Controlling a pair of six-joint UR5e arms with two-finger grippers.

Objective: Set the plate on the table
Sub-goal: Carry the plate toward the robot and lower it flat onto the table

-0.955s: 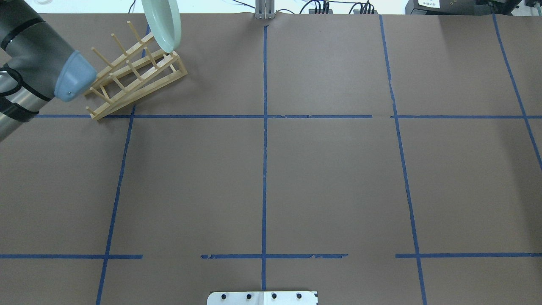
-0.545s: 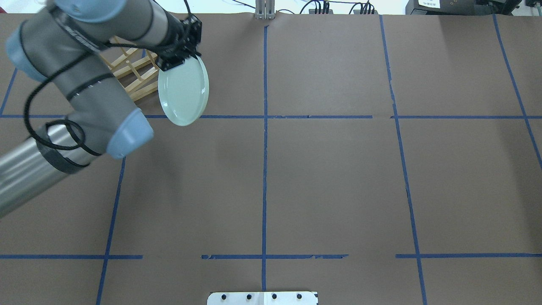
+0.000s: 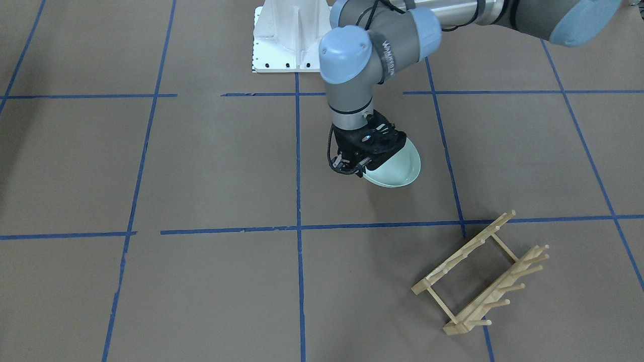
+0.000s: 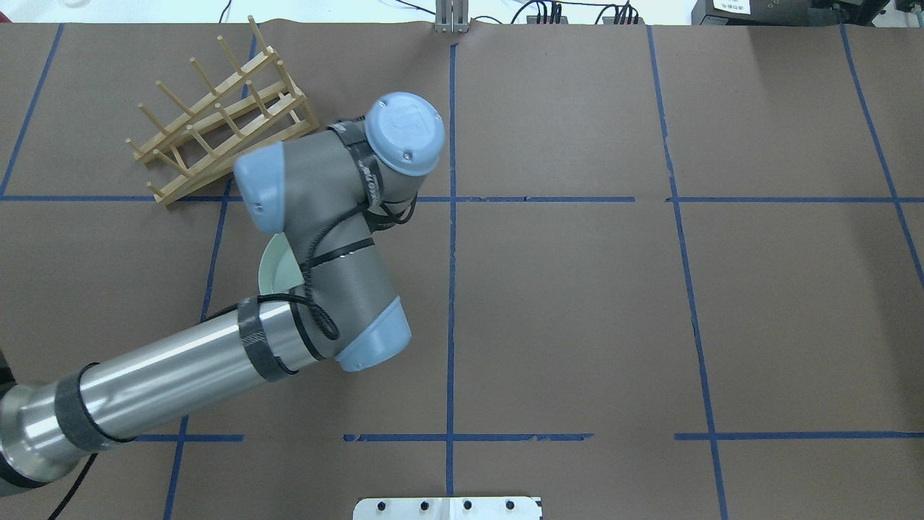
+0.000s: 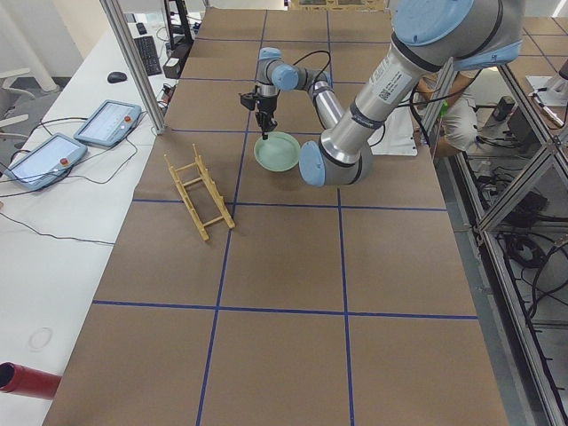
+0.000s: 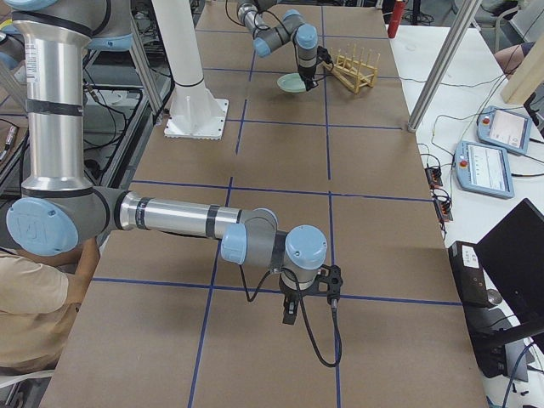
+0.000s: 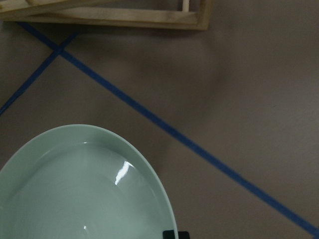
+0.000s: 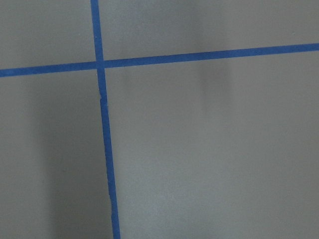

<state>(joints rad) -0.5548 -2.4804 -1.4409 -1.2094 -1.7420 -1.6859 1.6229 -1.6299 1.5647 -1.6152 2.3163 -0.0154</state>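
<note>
Mint-green plate is pinched by left claw, wooden rack apart on worktop; right claw is open and empty.

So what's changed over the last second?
The left gripper has carried the plate away from the rack toward the robot, turning it from upright to nearly level. It now holds the plate by its rim, low over the table; I cannot tell whether the plate touches. The rack stayed put.
</note>
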